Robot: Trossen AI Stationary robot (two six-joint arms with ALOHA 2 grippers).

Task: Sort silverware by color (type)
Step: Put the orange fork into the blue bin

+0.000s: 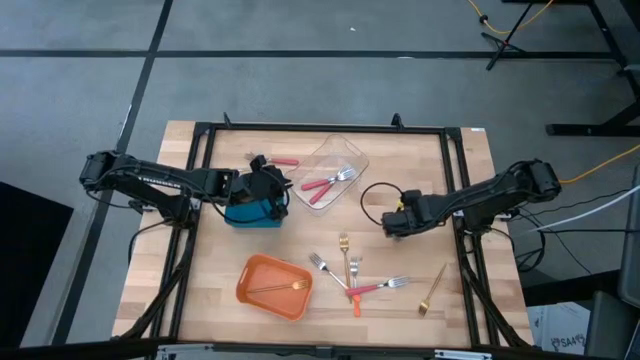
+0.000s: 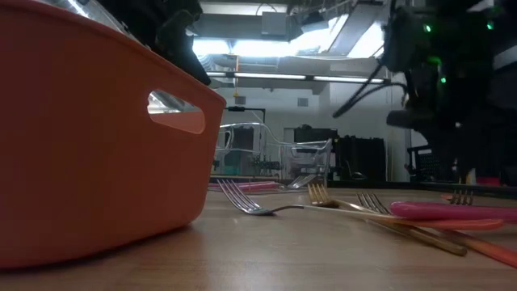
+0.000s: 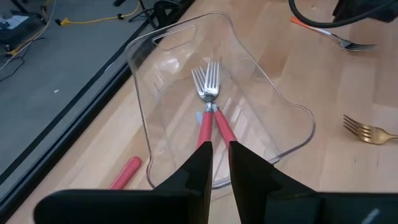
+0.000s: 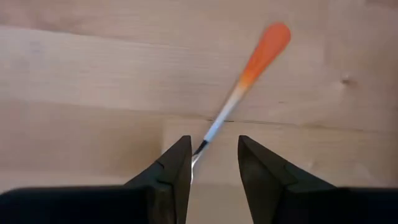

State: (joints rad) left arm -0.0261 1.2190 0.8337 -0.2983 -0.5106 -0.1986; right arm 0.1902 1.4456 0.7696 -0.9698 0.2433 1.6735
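Two dark, near-black robot arms were built of slim jointed segments. The left arm (image 1: 150, 180) carried pale lettering along its forearm. The right arm (image 1: 490, 195) had a black cable looping beside its wrist. Each ended in two matte black fingers, wedge-shaped and tapering toward flat inner faces (image 4: 177, 165).

lighting: even, bright overhead light on the table (image 1: 400, 200) in the high view; shadows soft and short. low view: backlit by glaring ceiling lights (image 2: 266, 44); orange bin (image 2: 89, 137) close and blurred, arms mere dark silhouettes. left wrist view: glare streaks on the clear tray (image 3: 186, 62). right wrist view: table and fork blurred.
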